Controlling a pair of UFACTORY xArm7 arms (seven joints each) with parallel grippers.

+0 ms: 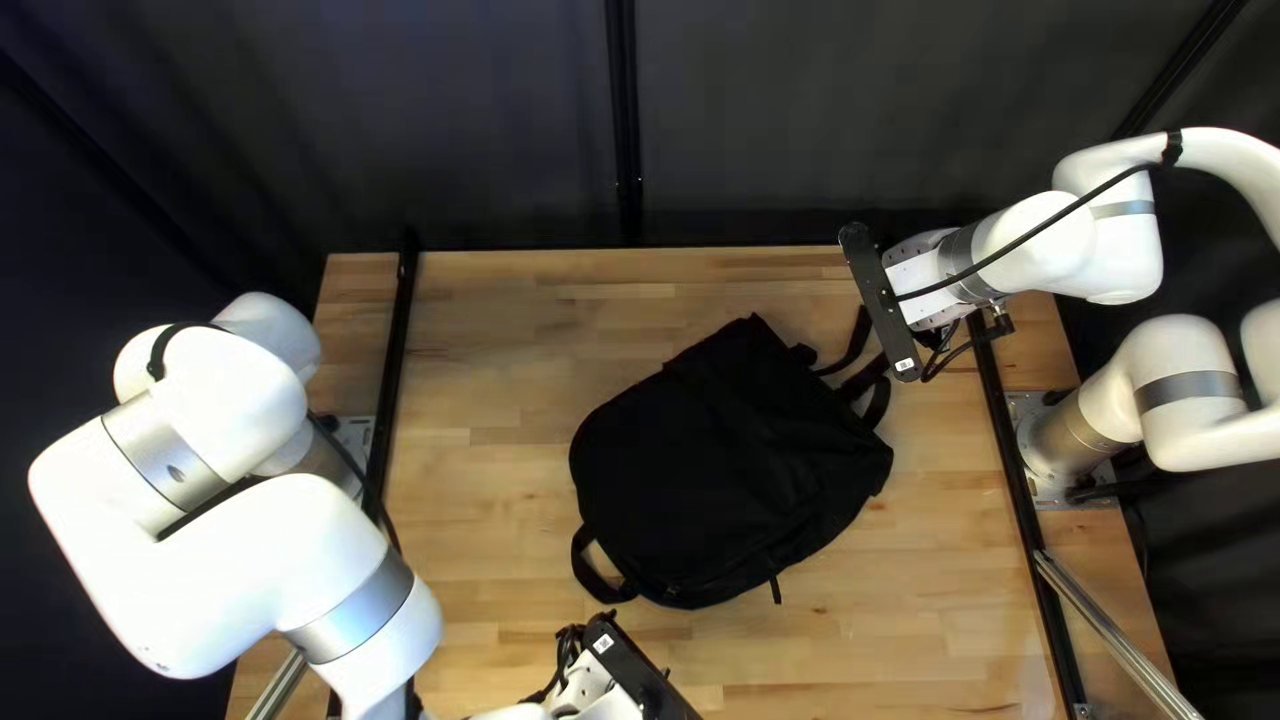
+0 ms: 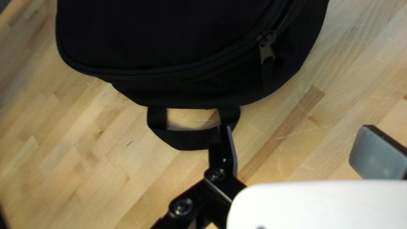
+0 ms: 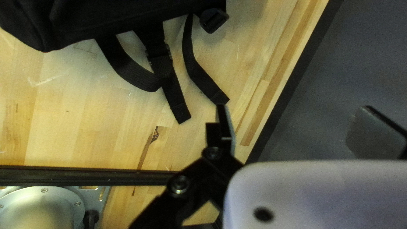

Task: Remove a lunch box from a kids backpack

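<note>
The backpack (image 1: 727,467) lies on the surface (image 1: 494,387) between the left end effector (image 1: 640,670) and right end effector (image 1: 880,302), both wide, its handle (image 2: 186,140) nearest the left.

1. A dark curtain (image 1: 800,120) hangs before me, behind the table (image 1: 494,387).
2. A black upright post (image 1: 624,120) divides the curtain.
3. The table shows pale, joined wood strips.
4. Black rails (image 1: 1056,607) cross it near either side.

The bag (image 1: 720,467) lies mid-bench (image 1: 467,400), between the left rail (image 1: 394,347) and the right rail (image 1: 1051,600). Its handle (image 1: 583,567) extends toward the near left corner; its straps (image 1: 874,387) extend toward the far right corner. The curtain (image 1: 800,120) hangs behind the far edge.
</note>
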